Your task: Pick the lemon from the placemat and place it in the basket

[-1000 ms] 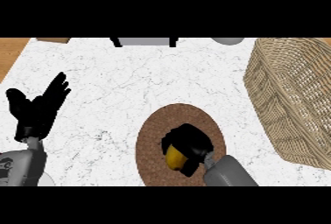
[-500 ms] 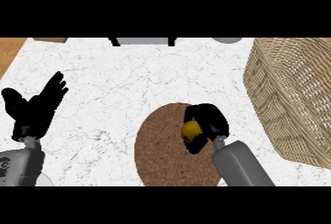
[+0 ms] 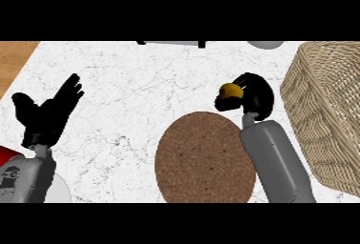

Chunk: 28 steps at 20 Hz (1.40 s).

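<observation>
The right hand [image 3: 255,95] has its fingers curled round the lemon [image 3: 229,90], whose yellow skin shows at the hand's left side. Hand and fruit are over the white marble counter [image 3: 141,86], just past the far edge of the round brown placemat [image 3: 205,159] and to the left of the wicker basket [image 3: 327,109] (whose woven wall fills the view's right side). The lemon is neither on the placemat nor in the basket. The left hand [image 3: 45,116] rests open near the view's left edge, fingers spread and pointing up, well apart from the placemat, holding nothing.
</observation>
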Each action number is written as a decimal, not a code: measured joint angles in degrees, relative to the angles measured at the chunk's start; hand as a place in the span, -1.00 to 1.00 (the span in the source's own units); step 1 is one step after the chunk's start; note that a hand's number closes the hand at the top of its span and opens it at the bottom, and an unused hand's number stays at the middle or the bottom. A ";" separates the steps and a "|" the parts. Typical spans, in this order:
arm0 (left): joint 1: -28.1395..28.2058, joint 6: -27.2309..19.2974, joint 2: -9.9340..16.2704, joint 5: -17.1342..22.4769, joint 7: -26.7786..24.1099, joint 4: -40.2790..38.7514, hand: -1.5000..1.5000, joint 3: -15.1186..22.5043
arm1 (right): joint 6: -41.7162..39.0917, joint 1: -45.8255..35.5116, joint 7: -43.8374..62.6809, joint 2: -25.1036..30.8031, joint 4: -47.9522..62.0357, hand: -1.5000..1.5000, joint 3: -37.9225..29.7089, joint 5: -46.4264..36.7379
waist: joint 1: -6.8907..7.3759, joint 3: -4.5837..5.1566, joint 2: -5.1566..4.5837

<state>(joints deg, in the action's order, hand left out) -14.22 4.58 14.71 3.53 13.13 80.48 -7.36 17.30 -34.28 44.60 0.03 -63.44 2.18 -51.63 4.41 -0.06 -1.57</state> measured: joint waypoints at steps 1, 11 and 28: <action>-0.23 0.26 -0.10 0.00 0.10 -0.03 0.00 0.33 | 3.33 -1.97 2.03 -0.01 0.04 1.00 -0.36 -0.57 | 0.61 0.01 0.02; -2.61 0.09 -1.01 -0.94 0.71 -0.98 0.00 1.89 | 18.70 -22.67 15.44 0.21 11.26 1.00 -3.47 -19.72 | 2.54 0.39 -0.07; -1.60 -0.87 -1.22 -1.22 0.62 -0.99 0.00 1.23 | 15.27 -45.53 26.52 5.24 29.48 1.00 -16.29 -44.82 | 0.30 0.30 0.26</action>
<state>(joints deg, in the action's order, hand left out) -15.82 3.71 13.49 2.31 13.75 79.49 -6.13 32.58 -79.81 71.12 5.28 -33.96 -14.11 -96.45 4.70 0.24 -1.31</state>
